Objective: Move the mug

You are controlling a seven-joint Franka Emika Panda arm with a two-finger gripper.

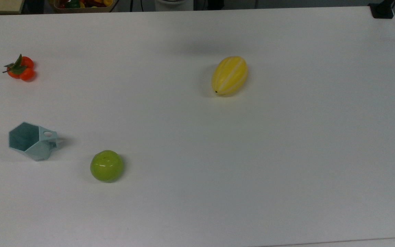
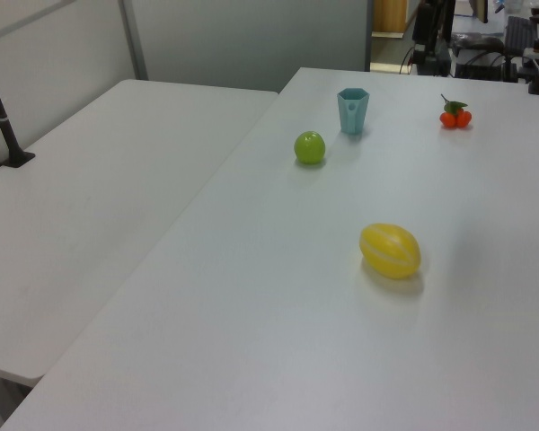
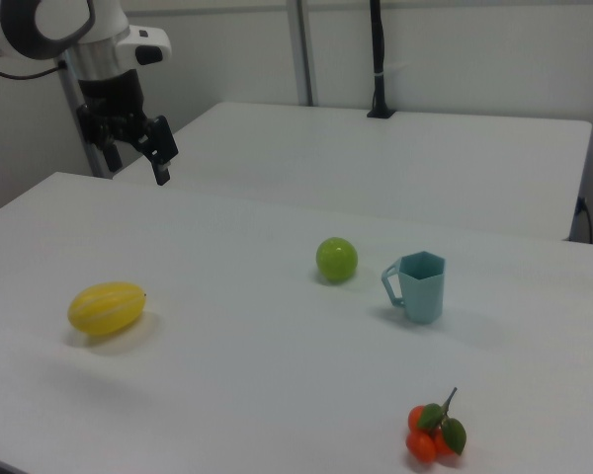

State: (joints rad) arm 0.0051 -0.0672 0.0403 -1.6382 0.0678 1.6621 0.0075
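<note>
Pale teal faceted plastic mug (image 3: 421, 286) stands upright near the surface (image 3: 227, 375) edge; the tool (image 3: 156, 148), fully open, should descend over its rim.

Even, diffuse overhead light fills all three views, bright without being harsh. The white counter (image 1: 197, 192) shows no hard glare, only a faint grey vignette toward the top view's corners. Shadows are soft and short: a blurred patch beside the striped yellow melon (image 1: 229, 75), another under the glossy green apple (image 1: 106, 165), which carries a small highlight. The left view looks slightly hazy.
</note>
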